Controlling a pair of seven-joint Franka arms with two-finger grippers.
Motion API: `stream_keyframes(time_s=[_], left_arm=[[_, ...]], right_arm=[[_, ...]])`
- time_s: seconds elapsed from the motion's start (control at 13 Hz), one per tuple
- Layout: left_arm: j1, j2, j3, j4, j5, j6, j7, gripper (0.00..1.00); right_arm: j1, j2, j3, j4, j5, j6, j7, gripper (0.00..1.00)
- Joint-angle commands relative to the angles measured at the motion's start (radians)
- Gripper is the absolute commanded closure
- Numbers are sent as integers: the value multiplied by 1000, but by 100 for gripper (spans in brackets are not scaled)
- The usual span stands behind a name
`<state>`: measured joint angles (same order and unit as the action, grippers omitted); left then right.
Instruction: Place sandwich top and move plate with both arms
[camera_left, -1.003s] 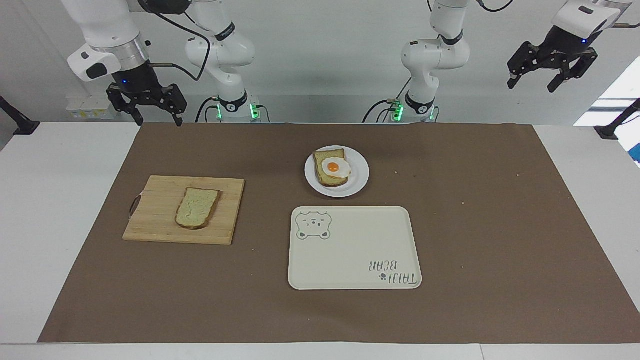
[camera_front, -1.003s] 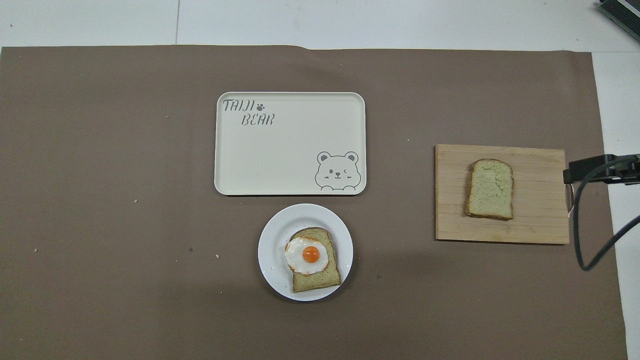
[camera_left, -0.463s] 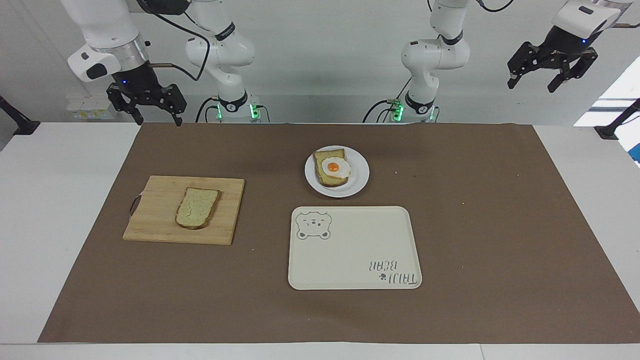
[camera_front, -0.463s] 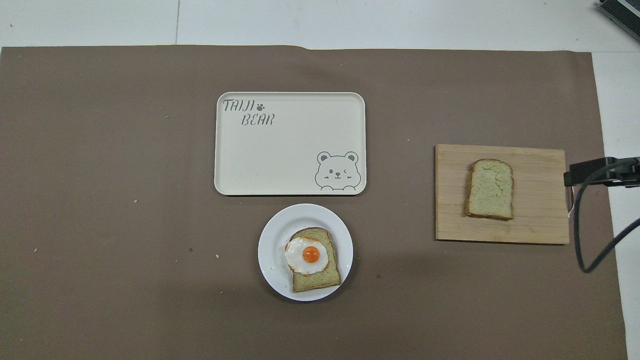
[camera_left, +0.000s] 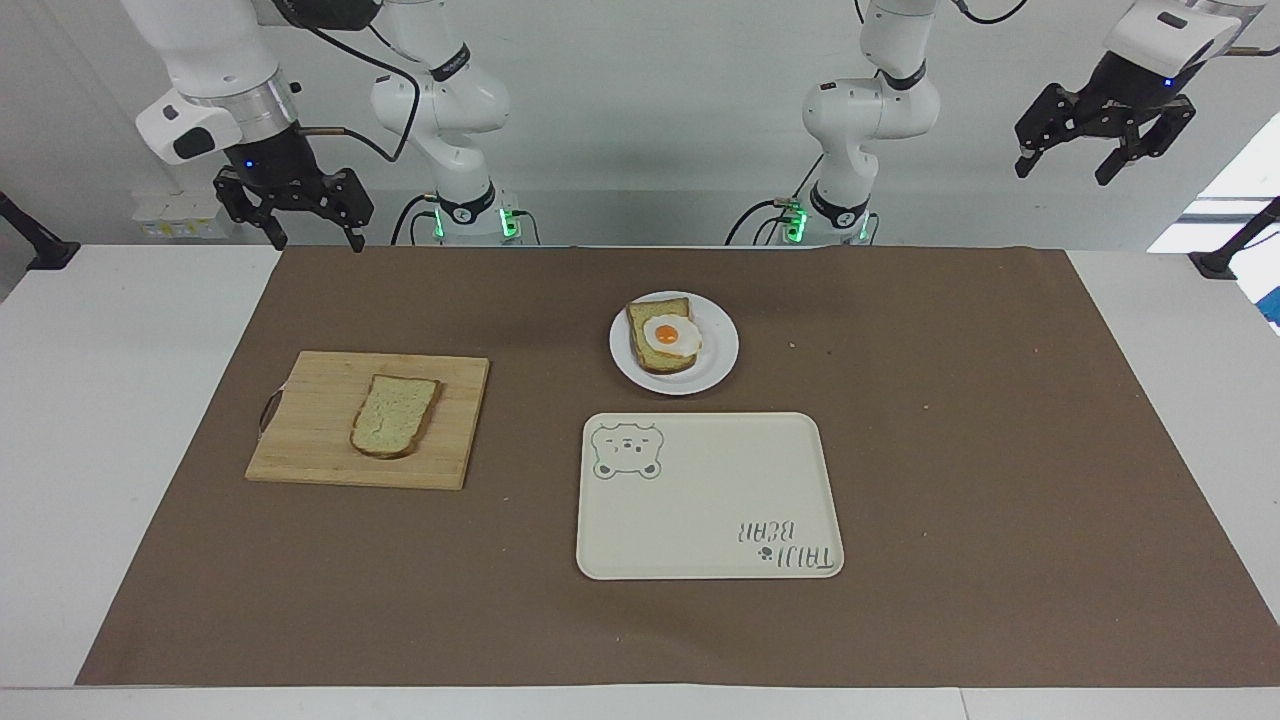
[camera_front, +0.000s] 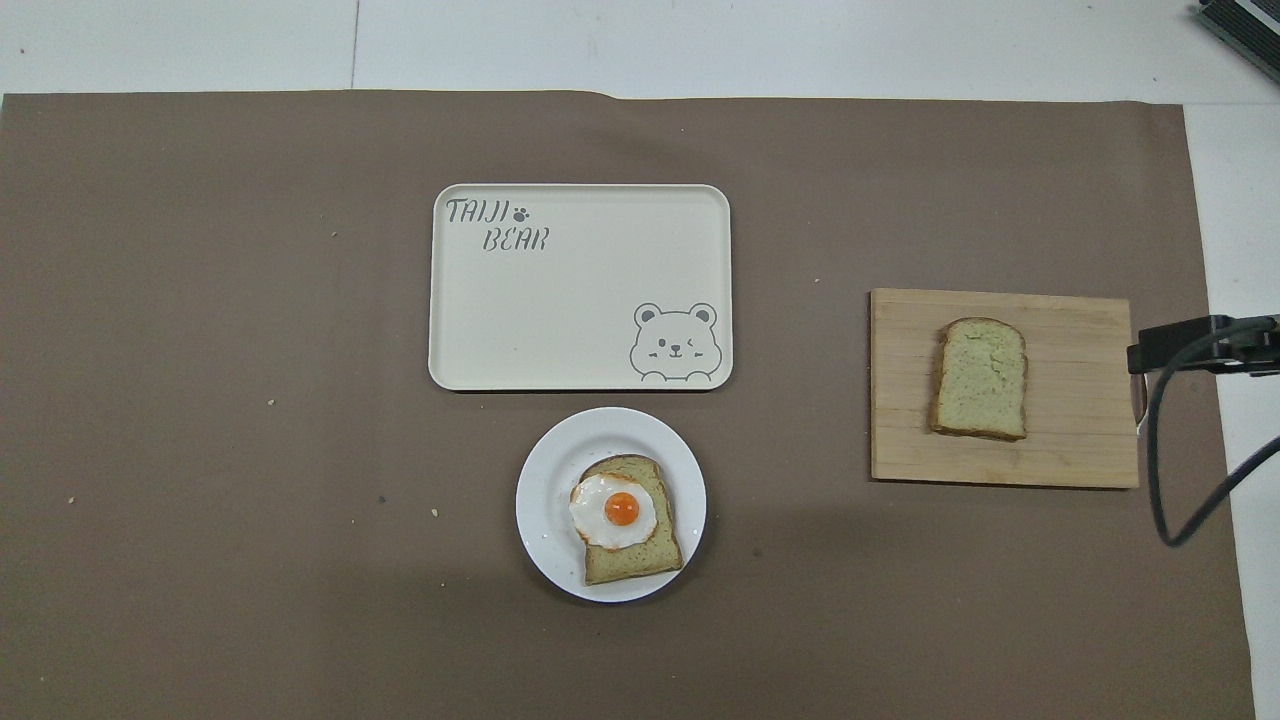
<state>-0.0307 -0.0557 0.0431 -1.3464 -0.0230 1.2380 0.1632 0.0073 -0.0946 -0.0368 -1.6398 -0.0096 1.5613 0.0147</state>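
A: 2 black grippers, both up in the air. The right gripper (camera_left: 293, 214) hangs over the edge of the brown paper mat (camera_left: 1000, 450) at the right arm's end, fingers spread wide, nothing between them.

B: And the left gripper (camera_left: 1105, 140)?

A: Raised high off the left arm's end of the table, fingers also spread, holding nothing. That arm waits.

B: Where is the plain tan bread slice with the brown crust (camera_left: 394, 416)?

A: Flat on the rectangular wooden cutting board (camera_left: 320, 430), toward the right arm's end.

B: The small round white plate (camera_left: 714, 365)?

A: Mid-table, carrying 1 bread slice with a fried egg (camera_left: 668, 338) on it. Just beside it, farther from the robots, lies the rectangular cream tray with the bear drawing (camera_left: 700, 510).
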Motion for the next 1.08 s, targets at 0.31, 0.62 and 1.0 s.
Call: stream_keyframes(time_s=[0.31,0.62,1.0], left_arm=[[8,-10,-3,0,8,-14,-4,0],[8,-10,-5,0,8,-15,-4,0],[8,-10,-3,0,8,-14,-4,0]], right_arm=[[-10,-24,0,-28,11,-3,-19,0],[-24,-28,0,-35,11,-1,-22,0],[-41,-43,0,-78,11,5,-30,0]])
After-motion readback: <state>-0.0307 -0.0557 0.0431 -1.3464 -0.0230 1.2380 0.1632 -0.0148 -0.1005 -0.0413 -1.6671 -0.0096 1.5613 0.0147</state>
